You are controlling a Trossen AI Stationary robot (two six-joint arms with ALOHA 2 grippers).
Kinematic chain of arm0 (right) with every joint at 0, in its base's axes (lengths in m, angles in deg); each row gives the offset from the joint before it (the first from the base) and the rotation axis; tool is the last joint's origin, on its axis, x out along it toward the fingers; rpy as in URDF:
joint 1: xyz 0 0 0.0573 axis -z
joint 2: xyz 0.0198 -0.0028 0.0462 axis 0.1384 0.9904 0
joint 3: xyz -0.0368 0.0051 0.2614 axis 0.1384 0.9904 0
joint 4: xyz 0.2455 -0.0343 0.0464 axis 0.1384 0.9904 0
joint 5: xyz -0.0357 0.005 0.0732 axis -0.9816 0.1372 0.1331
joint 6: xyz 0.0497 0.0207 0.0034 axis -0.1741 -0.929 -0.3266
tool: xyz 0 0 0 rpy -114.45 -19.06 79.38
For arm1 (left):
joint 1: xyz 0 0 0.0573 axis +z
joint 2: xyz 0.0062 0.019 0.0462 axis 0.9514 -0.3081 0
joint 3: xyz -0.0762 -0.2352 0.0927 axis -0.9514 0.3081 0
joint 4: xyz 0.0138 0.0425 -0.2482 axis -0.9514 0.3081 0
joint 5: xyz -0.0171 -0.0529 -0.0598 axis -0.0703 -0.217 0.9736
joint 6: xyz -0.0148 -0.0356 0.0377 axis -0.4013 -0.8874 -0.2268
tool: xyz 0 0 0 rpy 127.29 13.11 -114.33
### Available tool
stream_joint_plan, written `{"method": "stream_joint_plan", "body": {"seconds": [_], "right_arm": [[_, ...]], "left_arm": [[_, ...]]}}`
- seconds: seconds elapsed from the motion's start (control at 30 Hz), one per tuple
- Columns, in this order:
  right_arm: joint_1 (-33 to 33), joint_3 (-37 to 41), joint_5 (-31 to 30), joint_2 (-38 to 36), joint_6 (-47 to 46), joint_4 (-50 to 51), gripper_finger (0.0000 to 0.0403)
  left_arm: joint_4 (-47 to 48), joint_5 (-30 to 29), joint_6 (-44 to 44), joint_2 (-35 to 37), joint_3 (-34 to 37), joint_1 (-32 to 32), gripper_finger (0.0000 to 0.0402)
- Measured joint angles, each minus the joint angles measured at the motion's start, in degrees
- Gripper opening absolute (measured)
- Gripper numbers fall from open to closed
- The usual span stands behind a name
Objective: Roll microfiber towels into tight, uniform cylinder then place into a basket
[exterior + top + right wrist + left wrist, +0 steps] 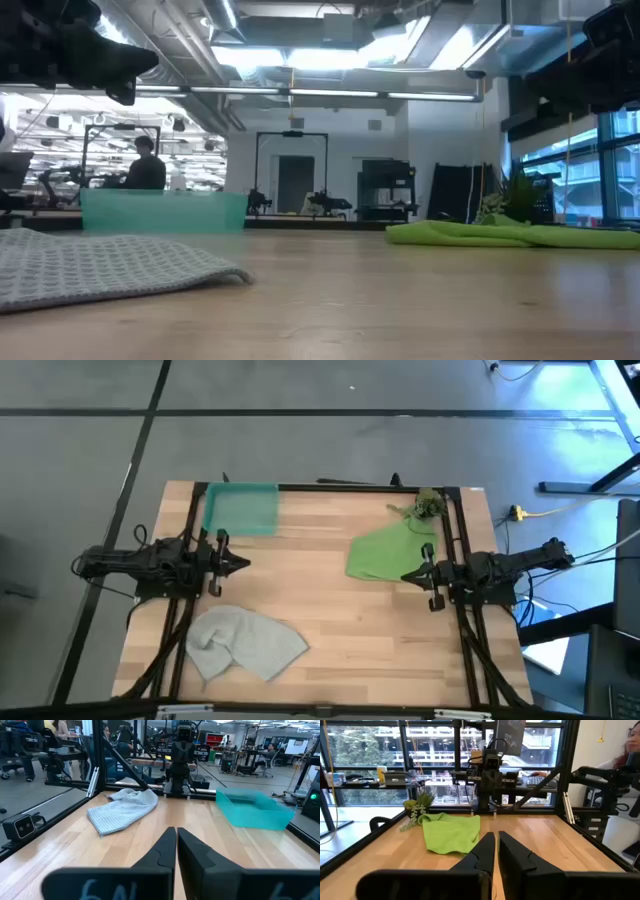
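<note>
Tabletop (350, 630): light wooden surface inside a dark metal frame; both arms are parked at opposite side edges, raised clear of the wood.
Left end effector (243, 564): at the left side of the tabletop, pointing toward the centre; fingers (485, 851) pressed together, holding nothing.
Right end effector (408, 575): at the right side of the tabletop, pointing toward the centre; fingers (167, 847) together, holding nothing; its tip lies just beside the near edge of the green towel in the high view, contact not determinable.
Green towel (388, 550): bright lime, lying flat and loosely bunched, unrolled, on the far right part of the tabletop; also seen in the low view (510, 234) and the left wrist view (451, 833).
Grey towel (245, 643): pale, waffle-textured, crumpled and partly folded over, unrolled, on the near left part of the tabletop; well apart from the green towel and from the basket; visible at (100, 266) and (122, 808).
Basket (240, 509): translucent teal tray at the far left corner of the tabletop, upright; no towel inside; seen at (162, 212) and (256, 809).
Plant sprig (428, 503): small leafy item at the far right corner, touching or just beside the far edge of the green towel.
Room: a person (146, 166) sits at a desk in the background of the low view.
</note>
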Motion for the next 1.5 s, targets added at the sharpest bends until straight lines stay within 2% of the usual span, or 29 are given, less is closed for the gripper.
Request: {"method": "stream_joint_plan", "body": {"seconds": [1.0,1.07,1.17,1.37,1.5], "right_arm": [[0.0,0.0,-0.06,0.02,1.73,-0.6,0.0019],[0.0,0.0,-0.26,0.04,5.37,-3.0,0.0019],[-0.01,0.01,2.21,0.04,5.59,-9.01,0.0019],[-0.01,0.0,11.44,0.0,-3.13,-21.66,0.0019],[-0.02,0.0,12.61,0.0,-7.58,-24.87,0.0019]], "left_arm": [[0.01,0.0,0.0,0.0,0.0,-0.02,0.0018],[0.01,0.0,0.0,-0.01,0.0,0.0,0.0018],[0.01,0.0,0.0,-0.01,0.01,-0.02,0.0018],[0.01,0.0,0.0,0.01,0.0,-0.02,0.0018],[0.01,0.0,0.0,-0.01,0.0,-0.02,0.0018]]}}
